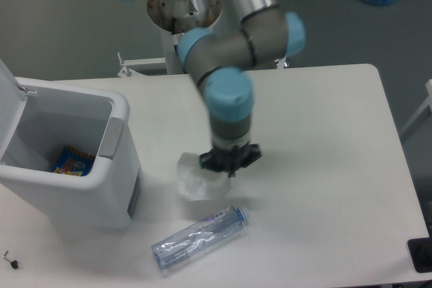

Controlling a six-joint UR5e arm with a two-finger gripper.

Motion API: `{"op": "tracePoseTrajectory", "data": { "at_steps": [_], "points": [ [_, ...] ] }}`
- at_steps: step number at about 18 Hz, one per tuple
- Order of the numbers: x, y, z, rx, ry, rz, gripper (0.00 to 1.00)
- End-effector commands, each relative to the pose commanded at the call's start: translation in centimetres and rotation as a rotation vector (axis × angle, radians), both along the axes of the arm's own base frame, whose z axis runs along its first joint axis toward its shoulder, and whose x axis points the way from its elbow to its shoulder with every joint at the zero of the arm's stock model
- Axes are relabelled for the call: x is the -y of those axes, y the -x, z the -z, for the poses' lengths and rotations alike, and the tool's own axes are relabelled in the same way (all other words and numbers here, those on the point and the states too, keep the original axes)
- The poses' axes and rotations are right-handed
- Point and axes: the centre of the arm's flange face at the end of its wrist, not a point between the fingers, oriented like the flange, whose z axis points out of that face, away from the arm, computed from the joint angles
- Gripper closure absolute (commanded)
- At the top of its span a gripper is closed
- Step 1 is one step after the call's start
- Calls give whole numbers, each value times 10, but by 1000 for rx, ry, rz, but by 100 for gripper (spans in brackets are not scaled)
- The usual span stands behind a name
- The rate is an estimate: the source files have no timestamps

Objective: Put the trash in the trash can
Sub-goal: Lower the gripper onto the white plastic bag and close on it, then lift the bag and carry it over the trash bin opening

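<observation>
Hand (229, 166) blurred above the worktop (324, 139), touching the right edge of the crumpled white paper wad (196, 179); cannot tell whether clenched on it. Crushed clear plastic bottle (199, 236) flat on the worktop just below the wad. Trash can (108, 187) at left, lid open, something colourful inside.

Pincer (228, 168) seemingly on paper wad (196, 179)

One paper wad (196, 180), one crushed bottle (200, 237), one trash can (74, 160).
</observation>
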Motion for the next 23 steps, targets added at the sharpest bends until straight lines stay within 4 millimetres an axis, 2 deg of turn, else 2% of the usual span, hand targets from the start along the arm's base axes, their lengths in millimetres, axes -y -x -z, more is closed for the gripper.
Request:
{"op": "tracePoseTrajectory", "data": {
  "at_steps": [3, 5, 6, 8, 10, 11, 12, 13, 16, 18, 20, 23],
  "points": [
    [-4, 19, -54, 10, -173, -30, 100],
    [2, 20, -84, 37, -279, -64, 100],
    [5, 12, -101, 42, -325, -56, 100],
    [0, 1, -123, 63, -408, -18, 100],
    [3, -19, -170, 39, -492, 10, 100],
    [4, -27, -183, 39, -512, -3, 100],
    [5, -36, -193, 41, -524, -13, 100],
    [3, -55, -206, 33, -539, 10, 100],
    [-9, -104, -225, 15, -551, 90, 100],
    [-21, -135, -229, 1, -542, 145, 100],
    [-39, -171, -223, -35, -490, 228, 100],
    [-58, -215, -194, -53, -406, 324, 100]
  ]
}}
